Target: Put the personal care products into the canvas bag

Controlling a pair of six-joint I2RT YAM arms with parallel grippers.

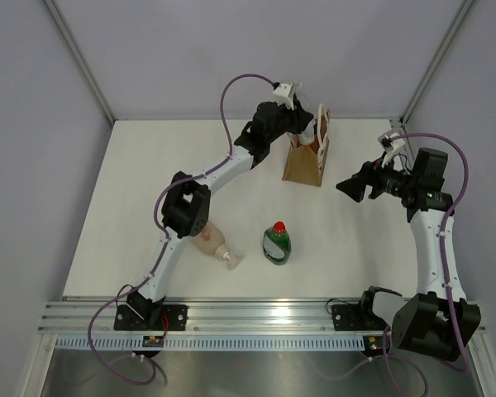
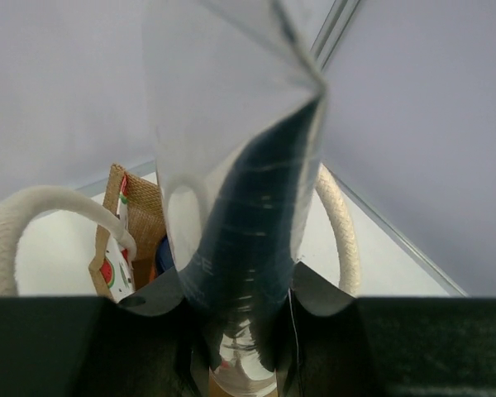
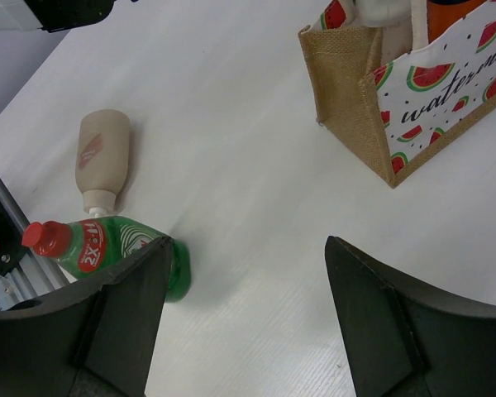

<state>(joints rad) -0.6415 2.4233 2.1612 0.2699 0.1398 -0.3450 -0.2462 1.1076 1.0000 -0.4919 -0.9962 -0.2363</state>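
The white table (image 1: 149, 182) carries everything, with both arms bolted at its near edge. The left arm stretches far back to the canvas bag (image 1: 304, 165), which stands upright near the far wall, its watermelon print facing the right arm. The right gripper (image 3: 248, 281) hangs to the bag's right, well off it, fingers spread apart with nothing between them.

Out in the open near the front are the green bottle (image 1: 277, 244), upright with its red cap on top, and the beige pump bottle (image 1: 211, 241) just to its left, on its side. The orange bottle (image 3: 455, 16) is already inside the bag.

Right over the bag's mouth, between the cream handles (image 2: 33, 215), the left gripper (image 2: 240, 331) is clamped on the silver-white squeeze tube (image 2: 240, 165)
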